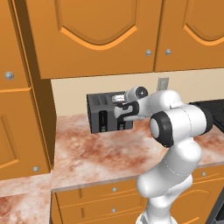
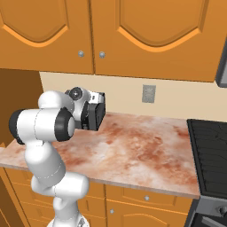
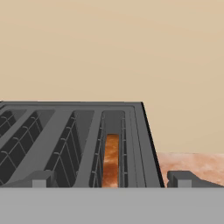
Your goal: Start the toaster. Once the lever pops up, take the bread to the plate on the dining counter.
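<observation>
My left base view sits behind the arm, looking forward and down at the tabletop (image 1: 87, 153) under the wall cabinets (image 1: 96, 35), with the toaster (image 1: 103, 113) at middle distance. My right base view faces the same tabletop (image 2: 142, 142) and toaster (image 2: 96, 116) from the other side, also taking in the stove (image 2: 210, 146). My hand view hangs very close above the toaster (image 3: 65, 140), looking across its slots toward the beige wall (image 3: 112, 48).
</observation>
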{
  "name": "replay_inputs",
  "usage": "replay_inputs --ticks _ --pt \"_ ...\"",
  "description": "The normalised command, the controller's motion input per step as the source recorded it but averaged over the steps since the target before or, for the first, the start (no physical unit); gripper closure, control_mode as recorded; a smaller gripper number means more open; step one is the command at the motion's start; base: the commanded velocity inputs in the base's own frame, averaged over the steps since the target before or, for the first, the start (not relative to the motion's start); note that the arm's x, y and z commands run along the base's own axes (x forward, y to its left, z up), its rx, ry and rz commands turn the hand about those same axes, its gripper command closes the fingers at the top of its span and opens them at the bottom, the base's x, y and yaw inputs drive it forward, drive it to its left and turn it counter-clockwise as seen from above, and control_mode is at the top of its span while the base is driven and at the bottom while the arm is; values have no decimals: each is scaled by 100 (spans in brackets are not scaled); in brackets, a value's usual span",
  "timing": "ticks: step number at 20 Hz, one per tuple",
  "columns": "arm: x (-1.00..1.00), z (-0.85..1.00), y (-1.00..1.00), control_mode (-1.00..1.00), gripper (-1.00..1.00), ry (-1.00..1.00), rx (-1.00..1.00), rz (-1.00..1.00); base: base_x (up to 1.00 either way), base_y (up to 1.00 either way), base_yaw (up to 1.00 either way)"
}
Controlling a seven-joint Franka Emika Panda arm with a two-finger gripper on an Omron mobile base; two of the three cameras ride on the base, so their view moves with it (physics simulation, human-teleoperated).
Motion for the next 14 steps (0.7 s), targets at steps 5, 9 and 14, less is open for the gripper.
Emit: replay_inputs --ticks 5,9,14 --pt "0 0 0 -100 -100 0 0 0 0 0 0" --pt "0 0 0 -100 -100 0 0 0 0 0 0" --pt "0 0 0 -100 -100 0 0 0 0 0 0"
